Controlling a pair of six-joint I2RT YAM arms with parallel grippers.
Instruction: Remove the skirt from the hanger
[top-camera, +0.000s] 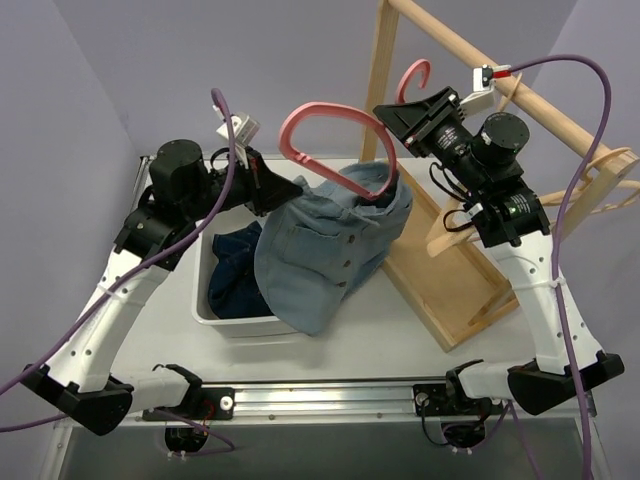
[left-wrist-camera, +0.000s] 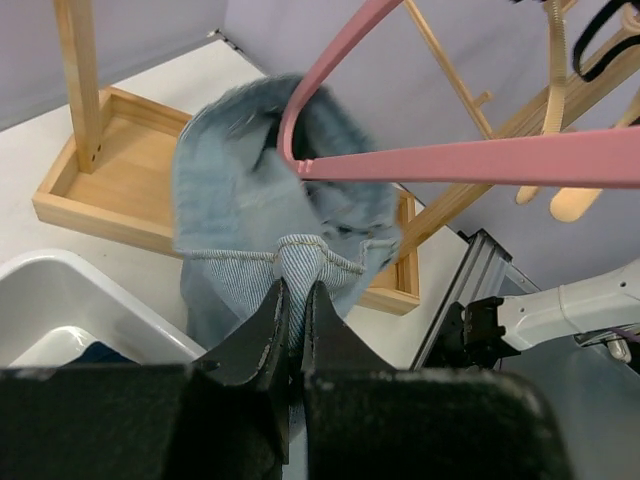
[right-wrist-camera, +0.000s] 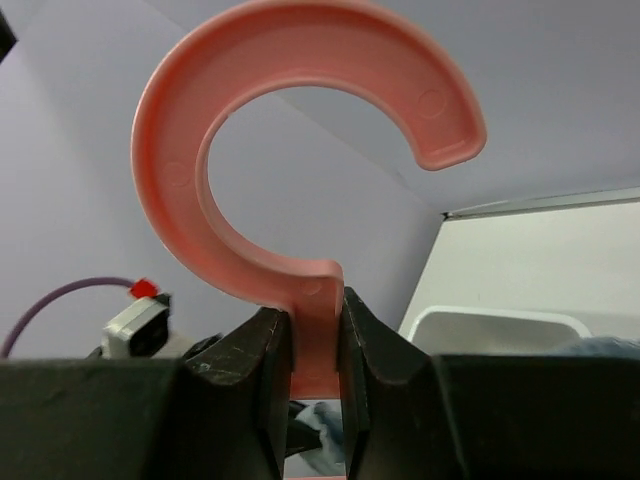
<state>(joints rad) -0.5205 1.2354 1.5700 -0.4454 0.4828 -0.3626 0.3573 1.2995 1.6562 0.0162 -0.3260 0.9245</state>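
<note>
- Right end effector: jaws closed tight on the neck of the pink hanger, just under its hook. The hook sticks up free above the fingers.
- Likely reason for this grip: holding by the neck keeps the hanger up in the air and steady, so cloth can be dragged off one of its arms without the hanger swinging.
- Left end effector: jaws nearly together with only a thin slit between them, pinching a fold of the skirt at its striped inner edge. It grips below the hanger's bar.
- The denim skirt is not off yet. Its top is bunched around the hanger's arm on the end nearest the right end effector, and the rest hangs loose below the hanger.
- Judgement: pinching an edge rather than the bulk gives a pull point, and drawing it away from the hanger should slide the cloth off that arm.
- White bin sits on the tabletop below the hanger with a dark garment already in it. It is probably the drop spot, which would explain why the hanger is held over it.
- Wooden rack stands beyond the hanger on the right end effector's side, and it is not touching the skirt in the top view.
- Risk: the cloth could snag on the hanger's curved end.
</note>
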